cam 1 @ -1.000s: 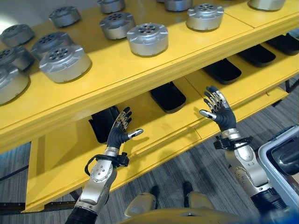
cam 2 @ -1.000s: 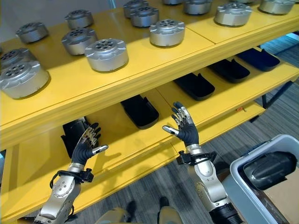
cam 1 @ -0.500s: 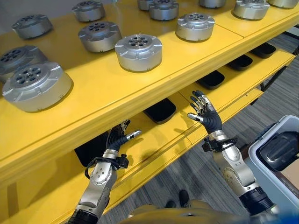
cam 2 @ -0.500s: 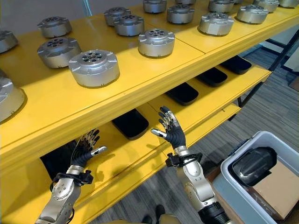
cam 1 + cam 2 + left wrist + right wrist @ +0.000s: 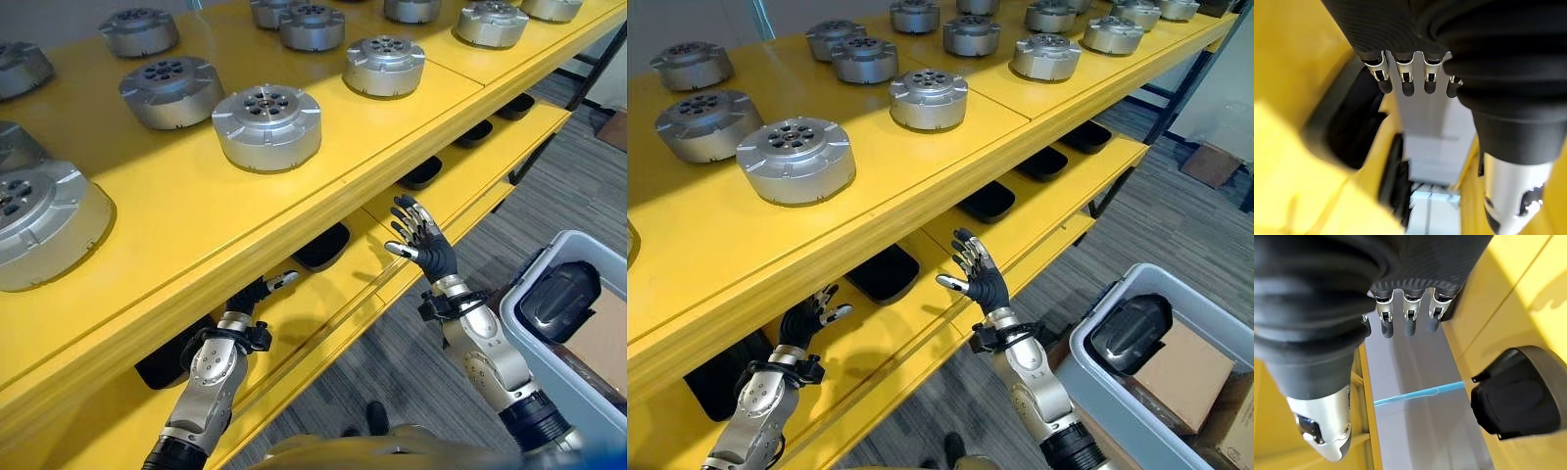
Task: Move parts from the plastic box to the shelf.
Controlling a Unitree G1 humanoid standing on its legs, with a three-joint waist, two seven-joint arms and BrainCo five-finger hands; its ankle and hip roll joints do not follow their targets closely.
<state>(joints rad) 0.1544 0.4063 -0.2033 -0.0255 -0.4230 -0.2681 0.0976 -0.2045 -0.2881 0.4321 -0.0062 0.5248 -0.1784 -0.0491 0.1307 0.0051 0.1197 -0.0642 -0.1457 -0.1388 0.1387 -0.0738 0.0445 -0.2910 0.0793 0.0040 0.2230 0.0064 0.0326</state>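
Two empty hands, left hand (image 5: 813,318) and right hand (image 5: 978,277), reach with fingers spread toward the yellow shelf's (image 5: 950,137) lower level. One dark part (image 5: 1130,333) lies in the grey plastic box (image 5: 1087,377) at lower right. No writing is legible.
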